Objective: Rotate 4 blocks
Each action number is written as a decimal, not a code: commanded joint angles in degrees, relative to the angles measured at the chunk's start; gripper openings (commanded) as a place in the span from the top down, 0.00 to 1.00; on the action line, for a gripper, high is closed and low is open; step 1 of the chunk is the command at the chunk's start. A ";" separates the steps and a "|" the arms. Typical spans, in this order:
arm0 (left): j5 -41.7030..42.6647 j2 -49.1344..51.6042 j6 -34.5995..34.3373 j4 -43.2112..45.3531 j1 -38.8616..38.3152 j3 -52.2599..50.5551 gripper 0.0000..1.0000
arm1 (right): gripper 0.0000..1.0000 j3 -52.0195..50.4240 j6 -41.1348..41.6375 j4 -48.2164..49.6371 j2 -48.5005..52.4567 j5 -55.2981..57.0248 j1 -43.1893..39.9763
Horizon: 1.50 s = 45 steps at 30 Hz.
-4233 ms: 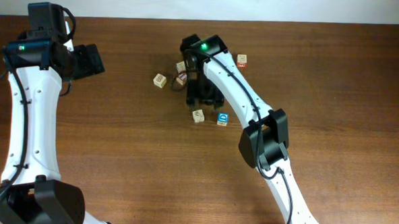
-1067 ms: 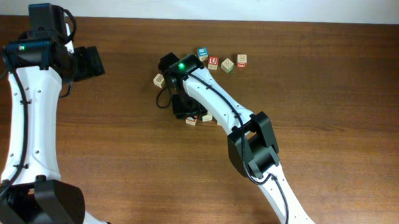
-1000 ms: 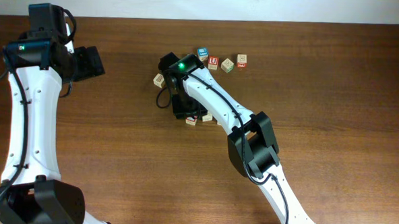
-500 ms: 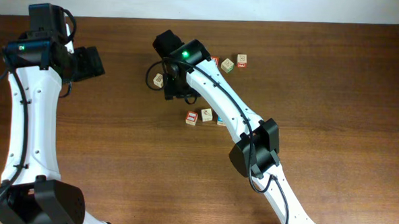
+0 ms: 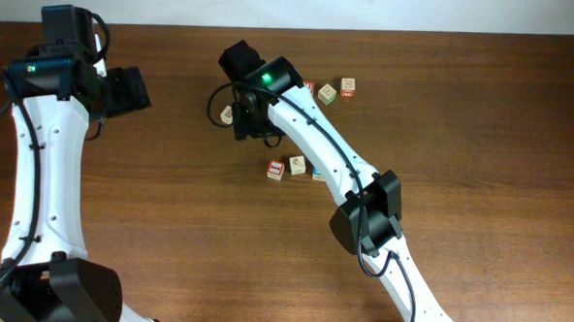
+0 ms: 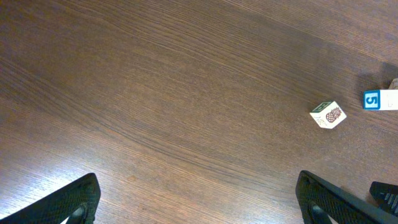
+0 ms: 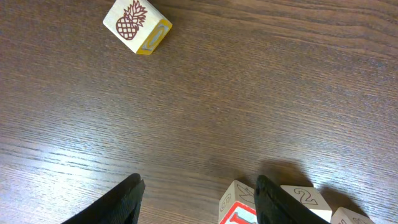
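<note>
Three blocks lie close together mid-table: a red-bordered block (image 5: pixel 276 168), a pale block (image 5: pixel 297 164) and a blue block (image 5: pixel 317 173) half hidden by the right arm. A pale pineapple block (image 5: pixel 229 114) sits apart, further back and to the left. My right gripper (image 5: pixel 248 123) hovers beside the pineapple block, open and empty. In the right wrist view the pineapple block (image 7: pixel 137 25) is at top left. The red-bordered block (image 7: pixel 238 205) lies on the table by the right finger of that gripper (image 7: pixel 196 202), with a "2" block (image 7: pixel 305 199) beyond. My left gripper (image 6: pixel 205 208) is open at far left.
Further back stand a red "U" cube (image 5: pixel 307 87) and two more cubes (image 5: pixel 327 94), (image 5: pixel 347 86). The right arm (image 5: pixel 317 148) crosses above the cluster. The left wrist view shows the pineapple block (image 6: pixel 328 114) and a blue "5" cube (image 6: pixel 372 99) at its right edge.
My right gripper has drawn back and left off the cluster and closed slightly, uncovering the red-bordered and pale blocks. The left arm has not moved.
</note>
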 commanded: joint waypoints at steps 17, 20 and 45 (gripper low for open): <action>-0.26 0.15 -0.52 -0.09 0.04 1.53 0.01 | 0.37 0.90 -0.44 9.62 0.44 0.07 0.31; -0.26 0.13 -0.52 -0.09 0.04 1.53 0.01 | 0.37 0.11 -0.39 14.10 1.62 0.13 0.31; -0.31 0.72 -0.52 -0.11 0.04 1.53 0.01 | 0.36 -15.69 10.29 36.41 1.66 3.82 0.31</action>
